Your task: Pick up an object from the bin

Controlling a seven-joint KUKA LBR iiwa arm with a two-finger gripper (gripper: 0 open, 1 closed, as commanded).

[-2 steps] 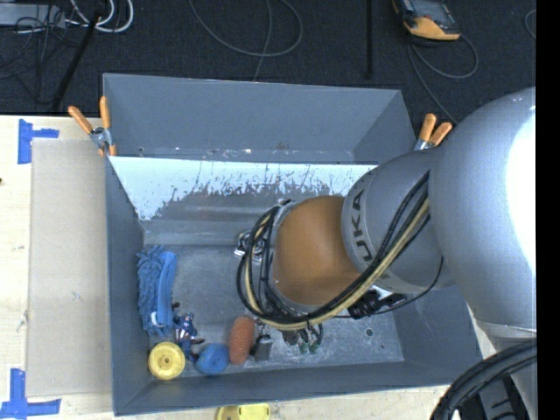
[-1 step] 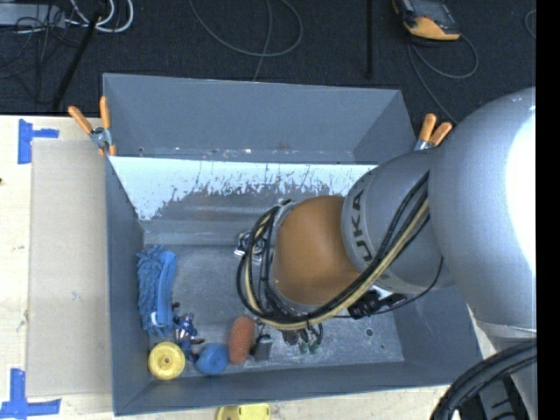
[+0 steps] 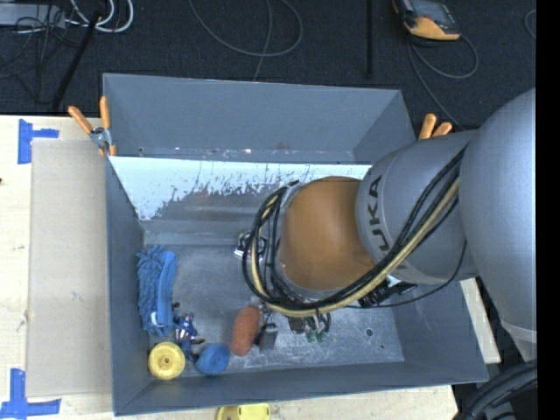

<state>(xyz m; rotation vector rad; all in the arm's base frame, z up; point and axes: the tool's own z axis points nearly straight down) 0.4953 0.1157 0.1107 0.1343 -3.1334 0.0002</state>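
Stuff lower left first: yellow wheel, blue ball. Brown oblong, bottom centre, sits just beside the gripper, can't tell if that's open or closed. Oblong's probably light and smooth, so I'd pinch across its narrow middle.

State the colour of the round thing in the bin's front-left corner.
Round thing is yellow; camera view.

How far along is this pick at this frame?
Done: the hand is down near the bin floor, beside the brown oblong object. Under way: no grasp visible, nothing lifted. Left: grasp and lift; blue cloth, yellow disc and blue lump lie untouched.
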